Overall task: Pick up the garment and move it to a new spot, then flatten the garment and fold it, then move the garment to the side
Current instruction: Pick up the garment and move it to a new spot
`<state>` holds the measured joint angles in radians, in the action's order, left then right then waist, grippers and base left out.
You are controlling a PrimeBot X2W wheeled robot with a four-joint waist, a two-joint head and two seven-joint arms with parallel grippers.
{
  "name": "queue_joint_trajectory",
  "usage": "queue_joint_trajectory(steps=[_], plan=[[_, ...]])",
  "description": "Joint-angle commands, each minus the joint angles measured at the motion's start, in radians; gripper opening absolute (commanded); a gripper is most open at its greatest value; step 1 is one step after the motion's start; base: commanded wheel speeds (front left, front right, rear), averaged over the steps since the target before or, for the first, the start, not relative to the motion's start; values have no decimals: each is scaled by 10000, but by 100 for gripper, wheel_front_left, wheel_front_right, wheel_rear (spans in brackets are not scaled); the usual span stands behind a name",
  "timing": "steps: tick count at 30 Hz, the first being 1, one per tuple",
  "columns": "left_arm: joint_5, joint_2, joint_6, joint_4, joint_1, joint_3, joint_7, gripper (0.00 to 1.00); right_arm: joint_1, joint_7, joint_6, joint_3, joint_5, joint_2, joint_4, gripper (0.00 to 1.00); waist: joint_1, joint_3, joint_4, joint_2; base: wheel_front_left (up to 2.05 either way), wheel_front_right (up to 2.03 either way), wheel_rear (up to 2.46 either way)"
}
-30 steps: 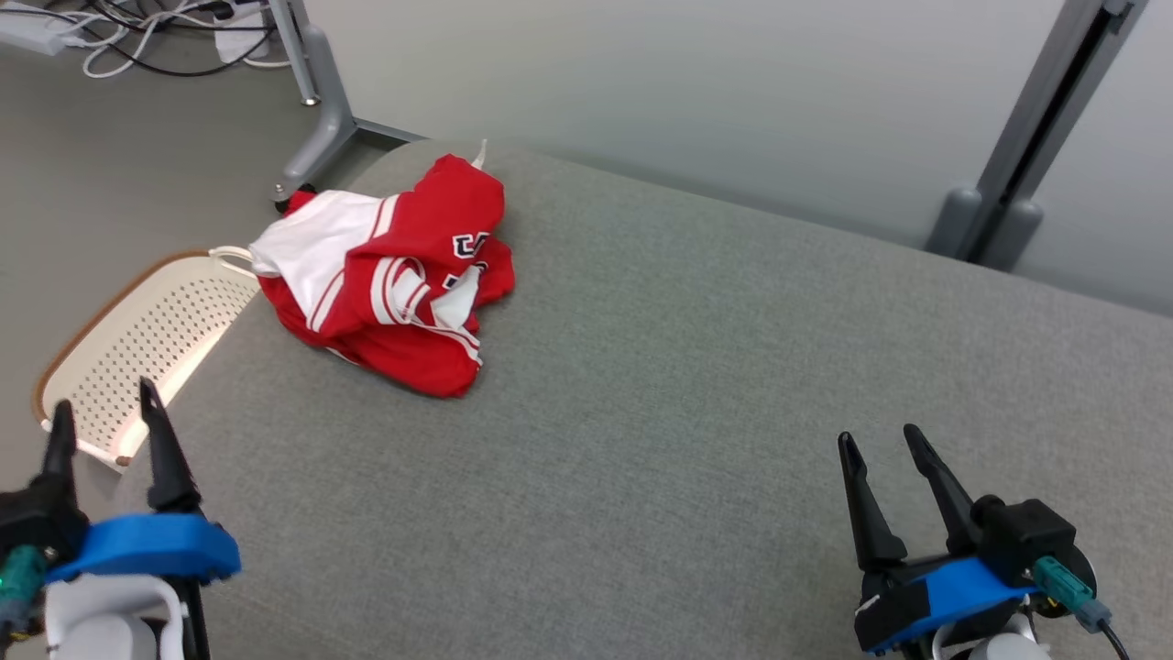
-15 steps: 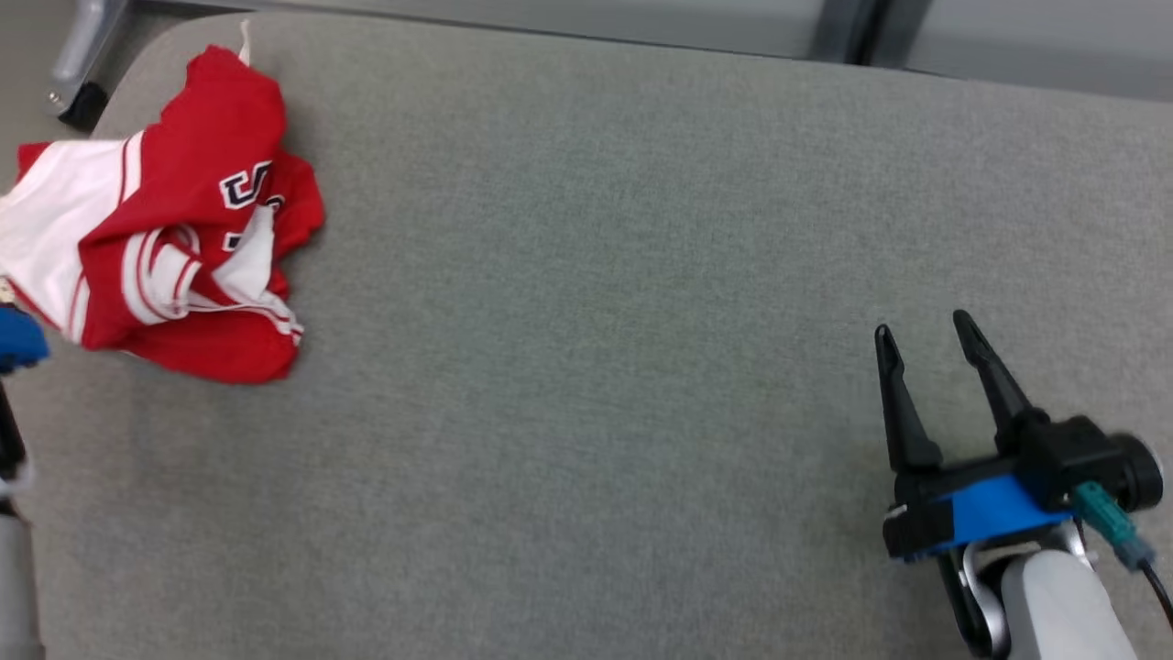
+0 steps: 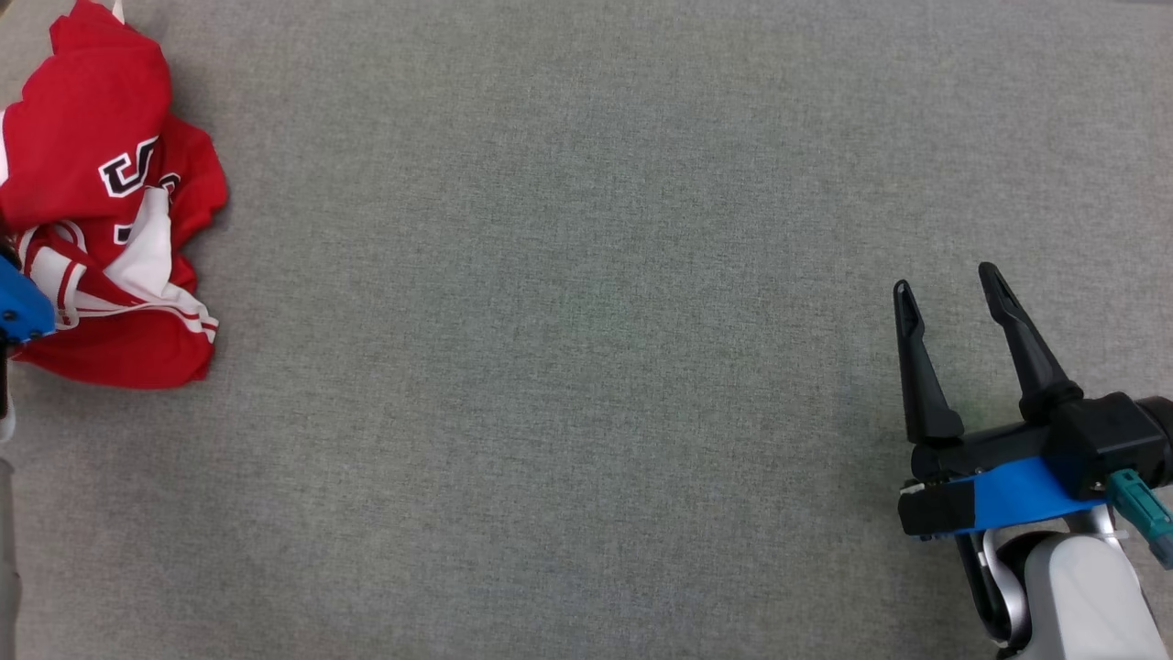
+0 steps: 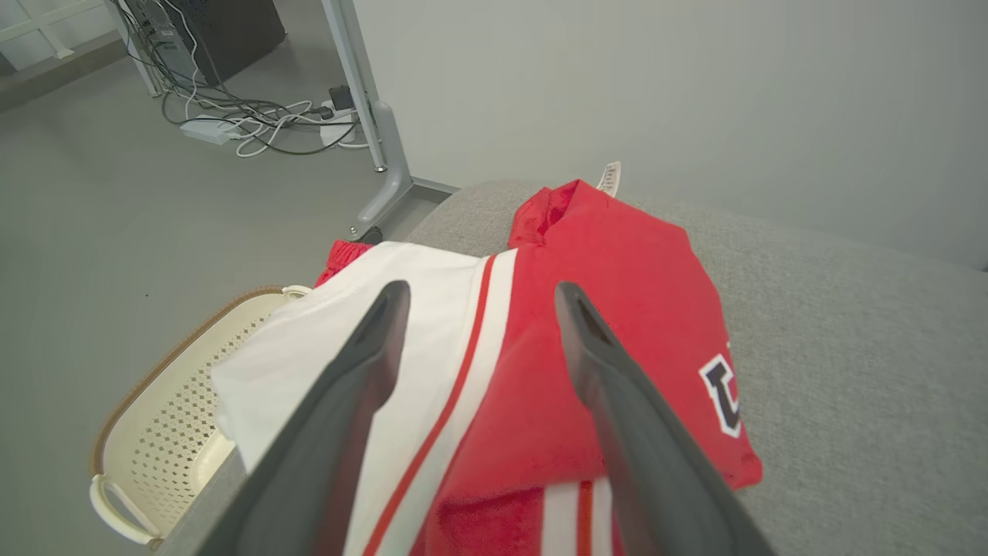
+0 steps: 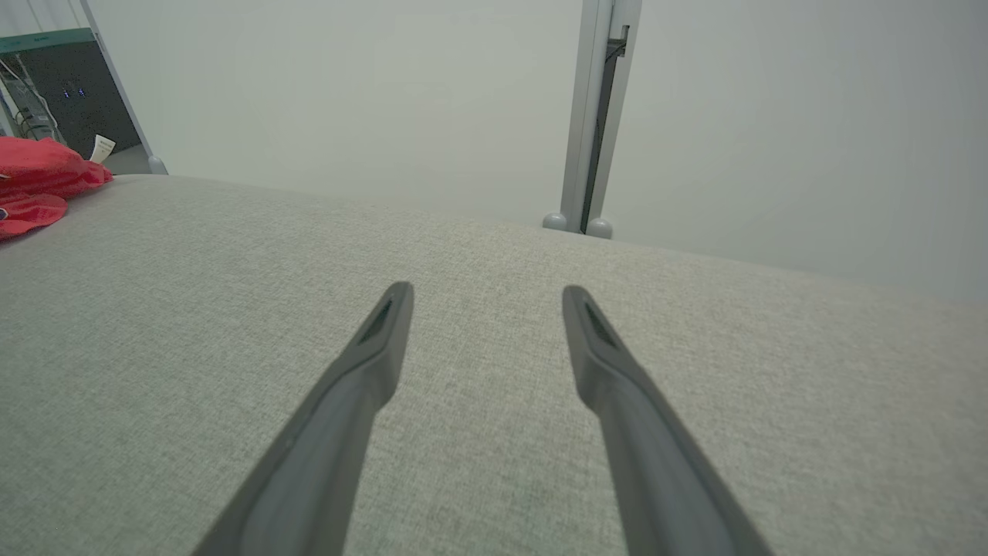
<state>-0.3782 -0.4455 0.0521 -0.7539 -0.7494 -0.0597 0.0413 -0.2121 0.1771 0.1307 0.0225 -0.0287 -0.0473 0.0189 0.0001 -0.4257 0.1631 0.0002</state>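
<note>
The garment (image 3: pixel 101 211) is a crumpled red and white jersey with dark lettering, lying at the far left of the grey padded surface (image 3: pixel 568 367). In the left wrist view my left gripper (image 4: pixel 478 289) hovers open just over the garment (image 4: pixel 617 293), one finger above the white panel and one above the red, with nothing gripped. Its blue mount (image 3: pixel 14 307) shows at the left edge of the head view, beside the garment. My right gripper (image 3: pixel 948 280) stands open and empty at the lower right, far from the cloth. The right wrist view has the garment (image 5: pixel 38 185) far off to the left.
A cream perforated basket (image 4: pixel 154 417) sits on the floor beside the surface's left end. Behind it are a grey table leg (image 4: pixel 378 139) and a tangle of cables (image 4: pixel 247 131). A grey post (image 5: pixel 594 116) stands against the wall beyond the far edge.
The head camera has tipped down and swung right, so the garment now sits at the picture's left edge. My left gripper has come up beside the garment. Both grippers stay open.
</note>
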Motion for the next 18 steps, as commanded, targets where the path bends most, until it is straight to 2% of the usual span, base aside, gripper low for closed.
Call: queue_joint_trajectory(steps=[1, 7, 14, 15, 16, 18], plan=[[-71, 24, 160, -222, -211, 81, 85, 100, -111, -55, 1, 23, -47, -57, -72, 100, -1, -15, -4, -2, 0, 0, 0], [-280, 301, 651, -1570, -365, 819, 1335, 100, -177, -110, 1, -9, -9, -57, -181, 100, -1, -76, 38, -2, 0, 0, 0], [-620, 631, 800, -2588, -408, 1512, 2252, 100, -315, -146, 1, -153, 96, -57, -147, 100, -1, -88, -44, -2, 0, 0, 0], [-639, 641, 807, -2648, -417, 1598, 2232, 11, -308, -139, 1, -180, 119, -57, -140, 100, -1, -77, -66, -2, 0, 0, 0], [-688, 642, 813, -2643, -446, 1634, 2088, 0, -303, -130, 1, -189, 143, -57, -139, 100, -1, -65, -81, -2, 0, 0, 0], [-692, 511, 816, -2632, -542, 1648, 1753, 0, -270, -109, 1, -209, 192, -57, -108, 100, -1, -11, -111, -2, 0, 0, 0]])
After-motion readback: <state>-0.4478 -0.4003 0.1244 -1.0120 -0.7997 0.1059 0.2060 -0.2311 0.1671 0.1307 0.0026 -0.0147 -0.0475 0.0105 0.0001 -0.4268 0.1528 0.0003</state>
